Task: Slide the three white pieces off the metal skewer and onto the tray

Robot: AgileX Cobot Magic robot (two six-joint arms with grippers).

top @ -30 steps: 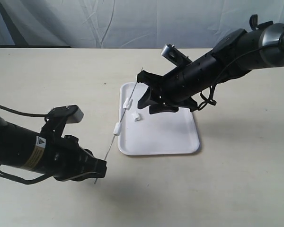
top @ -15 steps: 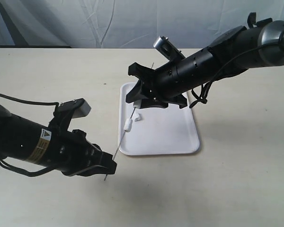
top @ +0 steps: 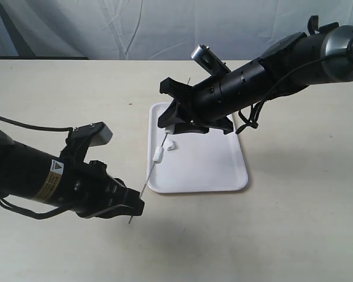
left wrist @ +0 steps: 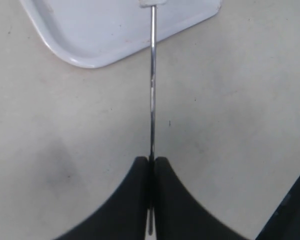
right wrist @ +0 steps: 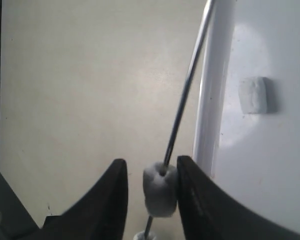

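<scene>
My left gripper (top: 136, 207) (left wrist: 151, 159) is shut on the lower end of the metal skewer (top: 147, 180) (left wrist: 152, 90), which slants up over the tray (top: 212, 164) (left wrist: 105, 30). One white piece (top: 159, 154) sits low on the rod. A second white piece (right wrist: 160, 190) sits higher, between the fingers of my right gripper (top: 167, 108) (right wrist: 151, 165). It touches one finger and a gap shows beside the other. The third white piece (top: 171, 144) (right wrist: 253, 95) lies loose on the tray.
The tray's rim (right wrist: 210, 110) runs close beside the right gripper's fingers. Beige tabletop (top: 294, 223) surrounds the tray. A pale cloth backdrop (top: 106, 29) hangs behind the table's far edge.
Since a second ago my right gripper swung left over the skewer and now brackets its upper piece. My left gripper shifted right with the skewer. Nothing moved in the last half second.
</scene>
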